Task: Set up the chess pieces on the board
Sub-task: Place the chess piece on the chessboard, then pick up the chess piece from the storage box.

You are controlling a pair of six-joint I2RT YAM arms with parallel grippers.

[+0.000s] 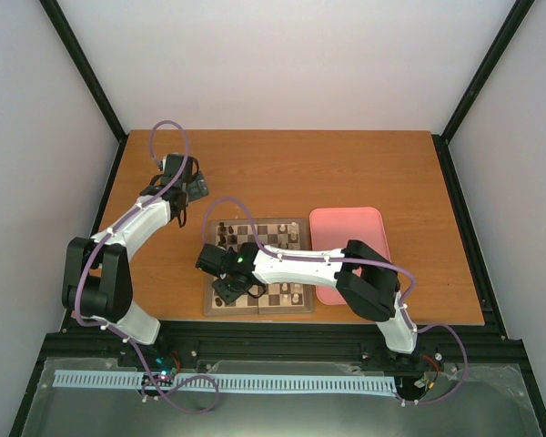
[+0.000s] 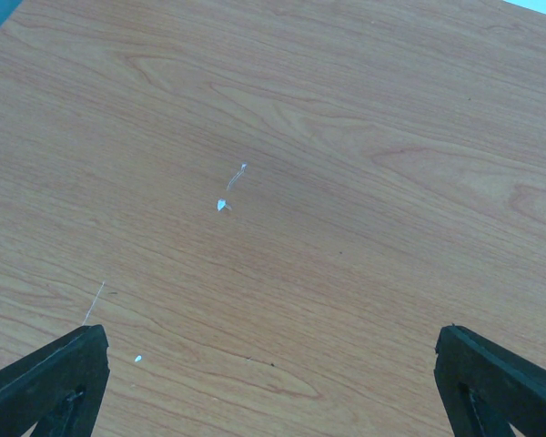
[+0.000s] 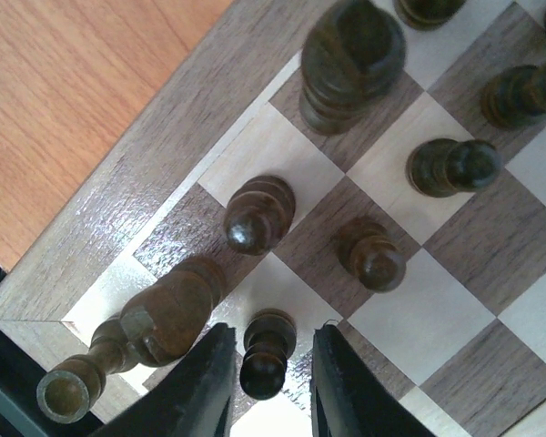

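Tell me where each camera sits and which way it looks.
Top: above and behind, looking down on table, board, left arm, right arm.
Left wrist: on the left arm, facing bare table; only left tool fingertips show.
Right wrist: over the board's corner, facing down at chess pieces; right tool flanks one.
Top and right wrist share the board.

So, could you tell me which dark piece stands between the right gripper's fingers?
The small pawn at the bottom edge: fingers flank it on both sides; the others lie outside them.
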